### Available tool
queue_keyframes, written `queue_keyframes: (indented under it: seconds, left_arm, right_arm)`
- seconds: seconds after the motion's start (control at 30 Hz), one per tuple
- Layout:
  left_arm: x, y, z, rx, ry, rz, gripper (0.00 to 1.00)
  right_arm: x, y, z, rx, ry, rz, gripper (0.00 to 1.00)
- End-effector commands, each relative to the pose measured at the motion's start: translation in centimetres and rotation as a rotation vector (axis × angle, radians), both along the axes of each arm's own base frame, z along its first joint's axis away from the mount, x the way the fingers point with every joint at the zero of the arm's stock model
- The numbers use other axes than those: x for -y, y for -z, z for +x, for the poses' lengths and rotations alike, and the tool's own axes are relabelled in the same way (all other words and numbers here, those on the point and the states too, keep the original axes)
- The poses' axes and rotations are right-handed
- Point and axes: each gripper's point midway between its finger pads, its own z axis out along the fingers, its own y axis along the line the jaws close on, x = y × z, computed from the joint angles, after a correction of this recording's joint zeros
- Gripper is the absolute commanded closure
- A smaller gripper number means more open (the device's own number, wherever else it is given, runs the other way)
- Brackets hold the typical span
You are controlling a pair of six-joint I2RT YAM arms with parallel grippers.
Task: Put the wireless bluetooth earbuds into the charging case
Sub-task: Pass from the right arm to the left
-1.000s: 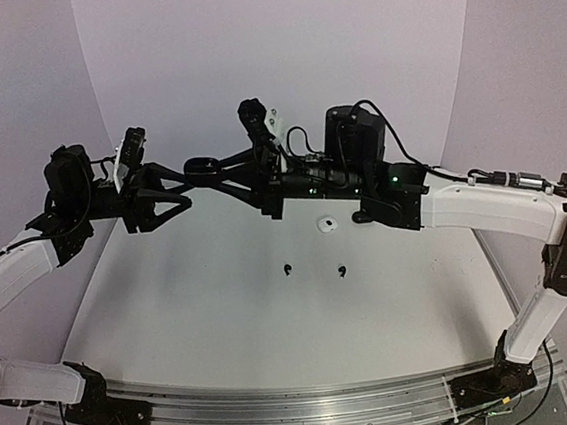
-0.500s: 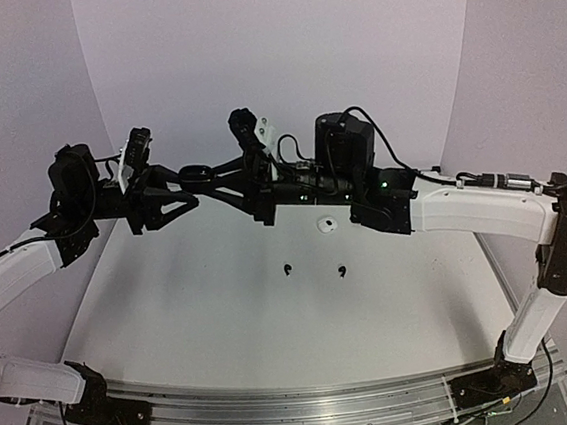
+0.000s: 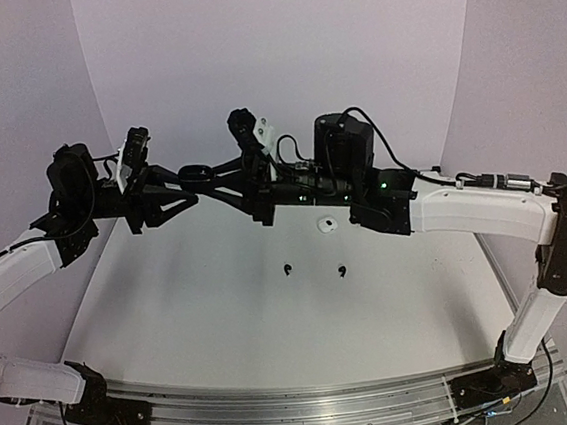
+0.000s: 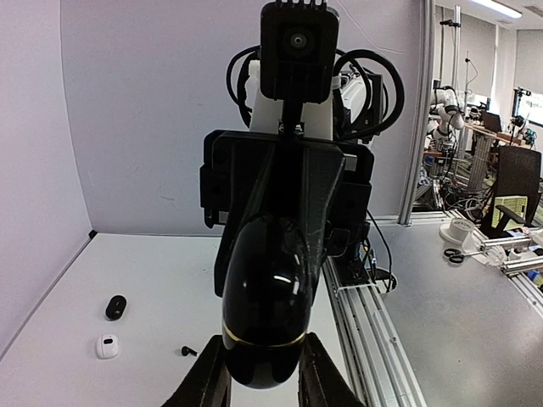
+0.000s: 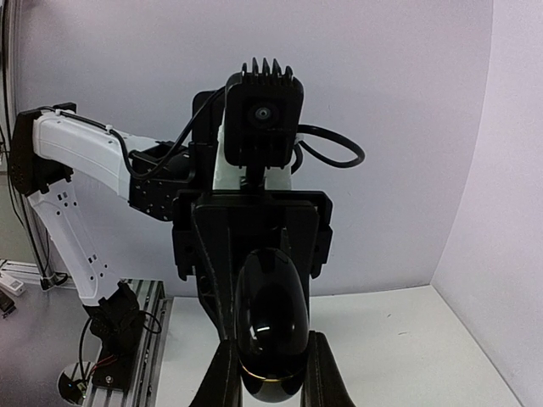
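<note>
**Glossy pebble pinched from one end**

Our left claw closes in while the right claw pinches the smooth, glossy black charging case in mid-air. Two tiny comma-shaped black earbuds lie on the matte white desk beneath.

From my station I count two black earbuds, one white case, two black cases and two robot arms.

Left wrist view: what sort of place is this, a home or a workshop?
Probably a robotics lab. The white table is edged by an aluminium rail, and beyond it stand cluttered benches with what looks like another white robot arm.
</note>
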Motion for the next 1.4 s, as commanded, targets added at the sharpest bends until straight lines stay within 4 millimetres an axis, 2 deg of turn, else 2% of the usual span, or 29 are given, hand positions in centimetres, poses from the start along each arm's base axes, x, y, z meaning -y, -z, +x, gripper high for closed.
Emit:
queue_keyframes:
  seconds: [0.0, 0.37, 0.47, 0.7, 0.87, 0.9, 0.97, 1.0, 1.07, 1.17, 1.37]
  left_arm:
    - [-0.2, -2.2, -1.2, 0.075, 0.035, -0.033, 0.72]
    - [0.0, -2.2, -1.3, 0.073, 0.042, -0.033, 0.75]
    - [0.0, -2.1, -1.3, 0.076, 0.041, -0.033, 0.8]
    - [-0.1, -1.9, -1.3, 0.072, 0.038, -0.028, 0.99]
    - [0.0, -1.9, -1.2, 0.061, 0.036, -0.024, 1.0]
    - [0.0, -1.8, -1.1, 0.052, 0.032, -0.018, 1.0]
    - [0.1, -1.3, -0.8, 0.031, 0.022, -0.001, 1.0]
    - [0.1, -0.9, -0.7, 0.029, 0.018, 0.008, 1.0]
    - [0.1, -0.3, -0.8, 0.026, 0.015, 0.026, 1.0]
    - [0.0, 0.7, -0.8, 0.02, 0.014, 0.05, 1.0]
    - [0.1, 0.9, -0.8, 0.053, 0.019, 0.063, 1.0]
  right_arm:
    - [-0.4, -1.9, 0.3, 0.039, 0.017, 0.052, 1.0]
    - [-1.3, -2.0, 0.4, 0.039, 0.007, 0.057, 1.0]
    - [-1.5, -1.8, 0.5, 0.04, 0.005, 0.054, 1.0]
    - [-1.5, -1.7, 0.5, 0.037, 0.008, 0.052, 1.0]
    - [-1.3, -1.2, 0.9, 0.011, 0.033, 0.045, 0.99]
    - [-1.1, -1.1, 1.2, 0.001, 0.052, 0.046, 0.91]
    - [-0.5, -1.4, 1.5, -0.008, 0.087, 0.051, 0.6]
    - [-0.1, -1.8, 1.5, -0.006, 0.099, 0.057, 0.49]
    - [0.5, -2.2, 1.7, -0.006, 0.127, 0.062, 0.35]
    - [0.9, -2.4, 1.6, -0.008, 0.135, 0.054, 0.3]
    - [0.2, -1.4, 2.3, -0.046, 0.151, 0.017, 0.28]
